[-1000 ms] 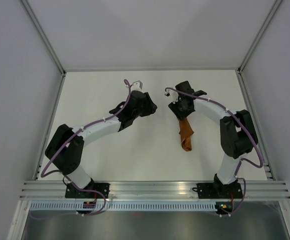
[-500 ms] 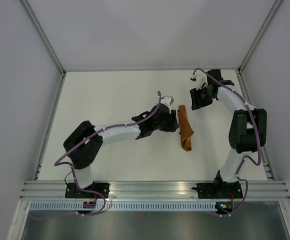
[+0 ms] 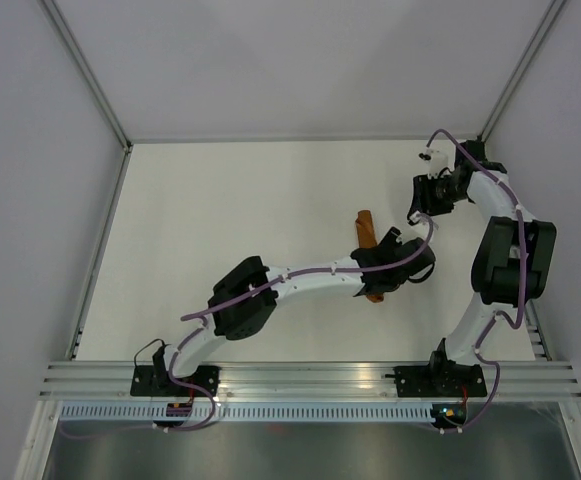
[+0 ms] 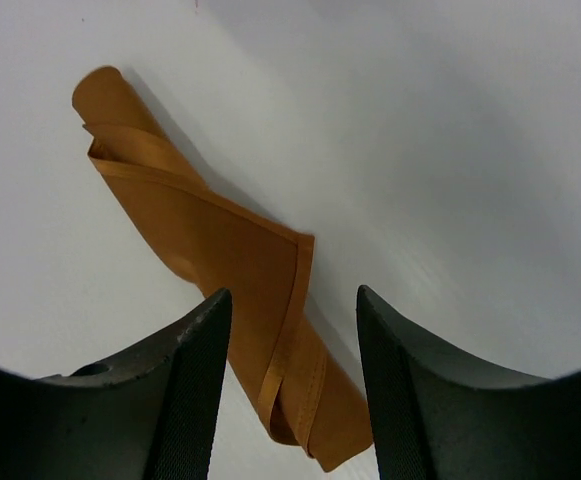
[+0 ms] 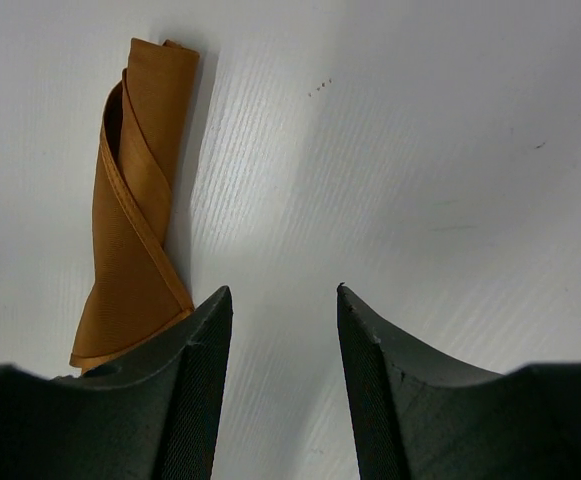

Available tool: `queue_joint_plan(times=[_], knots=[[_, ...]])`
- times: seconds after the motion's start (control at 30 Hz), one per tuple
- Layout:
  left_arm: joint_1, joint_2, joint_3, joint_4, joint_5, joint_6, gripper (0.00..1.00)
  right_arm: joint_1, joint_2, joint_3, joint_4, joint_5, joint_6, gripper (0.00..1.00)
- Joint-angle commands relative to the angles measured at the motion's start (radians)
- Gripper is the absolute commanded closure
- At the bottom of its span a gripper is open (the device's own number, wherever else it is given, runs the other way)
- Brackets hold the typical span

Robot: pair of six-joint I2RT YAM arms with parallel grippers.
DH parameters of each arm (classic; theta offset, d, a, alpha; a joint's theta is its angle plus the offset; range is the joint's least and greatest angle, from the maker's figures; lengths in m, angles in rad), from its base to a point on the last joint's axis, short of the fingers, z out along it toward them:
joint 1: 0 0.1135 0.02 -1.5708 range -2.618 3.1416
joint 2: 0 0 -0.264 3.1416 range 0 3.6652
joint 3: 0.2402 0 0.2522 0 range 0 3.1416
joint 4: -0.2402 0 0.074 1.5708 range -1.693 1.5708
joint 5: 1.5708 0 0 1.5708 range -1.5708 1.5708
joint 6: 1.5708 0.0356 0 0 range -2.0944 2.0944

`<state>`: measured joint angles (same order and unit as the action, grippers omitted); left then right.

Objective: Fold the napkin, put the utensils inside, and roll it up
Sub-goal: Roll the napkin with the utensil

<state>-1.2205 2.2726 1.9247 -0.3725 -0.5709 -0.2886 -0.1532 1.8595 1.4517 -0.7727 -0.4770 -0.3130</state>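
The napkin (image 4: 220, 250) is a rust-orange cloth rolled into a narrow bundle, lying on the white table (image 3: 220, 220). In the top view my left arm covers its middle, and only the napkin's far end (image 3: 366, 224) shows well. My left gripper (image 4: 290, 300) hovers open just above the roll's near end, which lies between and below the fingertips without touching them. My right gripper (image 5: 285, 290) is open and empty, with the napkin (image 5: 140, 200) to its left. From above, the left gripper (image 3: 385, 270) is over the roll and the right gripper (image 3: 417, 212) is behind and to its right. The utensils are out of view.
White walls with metal frame rails (image 3: 300, 140) bound the table at the back and sides. An aluminium rail (image 3: 300, 380) runs along the near edge by the arm bases. The left arm (image 3: 290, 280) stretches diagonally across the table's middle.
The left arm swept right across the table to hover over the napkin, its jaws opening wider. The right arm pulled away from the napkin toward the back right corner.
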Motion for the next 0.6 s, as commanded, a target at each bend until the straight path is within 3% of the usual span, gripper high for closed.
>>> queue_joint_plan(times=[0.0,0.2,0.57], knots=[[-0.025,0.067,0.069,-0.151,-0.161,0.185,0.41,-0.031,0.016,0.062,-0.025,-0.080,-0.017,0.48],[-0.057,0.136,0.095,-0.143,-0.228,0.371,0.39,-0.039,0.026,0.058,-0.028,-0.094,-0.024,0.48],[-0.076,0.191,0.088,-0.026,-0.293,0.557,0.38,-0.060,0.021,0.041,-0.036,-0.115,-0.041,0.48]])
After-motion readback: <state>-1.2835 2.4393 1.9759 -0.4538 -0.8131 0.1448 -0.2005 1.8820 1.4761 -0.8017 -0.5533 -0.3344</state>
